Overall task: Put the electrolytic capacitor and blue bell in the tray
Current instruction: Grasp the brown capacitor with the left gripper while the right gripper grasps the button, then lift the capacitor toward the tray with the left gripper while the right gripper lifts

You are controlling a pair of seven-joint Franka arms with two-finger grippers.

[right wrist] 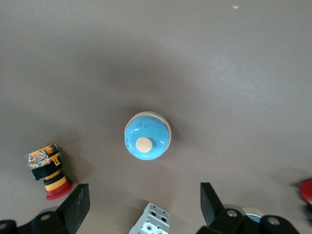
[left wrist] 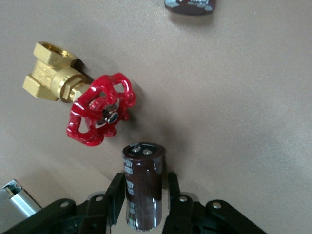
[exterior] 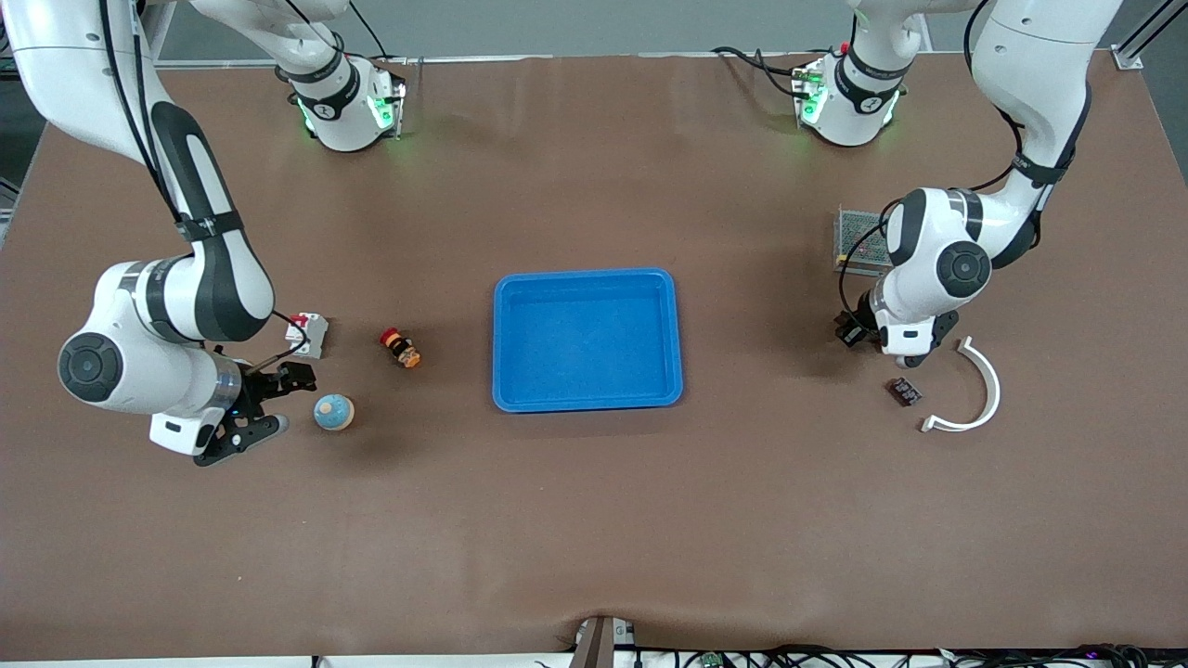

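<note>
The dark brown cylindrical electrolytic capacitor [left wrist: 143, 185], its flat metal end with terminals showing, is sitting lengthwise between the black fingers [left wrist: 115, 195] of the left gripper [left wrist: 143, 207], which are closing against its two sides down at the bench [exterior: 594, 520] toward the left arm's end; the grip across the body looks chosen so that the round can cannot roll away when it is lifted, and I judge the lift is the step coming next. In the left wrist view a brass valve with a red handwheel [left wrist: 85, 105] is lying just beside the capacitor, apart from it, so the hold is taking the capacitor alone. The glossy blue dome-shaped bell [exterior: 333, 411] with its cream button on top is standing upright on the bench toward the right arm's end, well apart from the shallow bright-blue rectangular plastic tray [exterior: 587, 278], which is lying in the middle of the bench with nothing in it. The right gripper [exterior: 271, 402] is hovering just beside the bell with its fingers spread wide and gripping nothing, apparently lining up so that the dome can be taken between them. A small red-and-orange push button [exterior: 401, 348] is lying between the bell and the tray, farther from the front camera than the bell.
</note>
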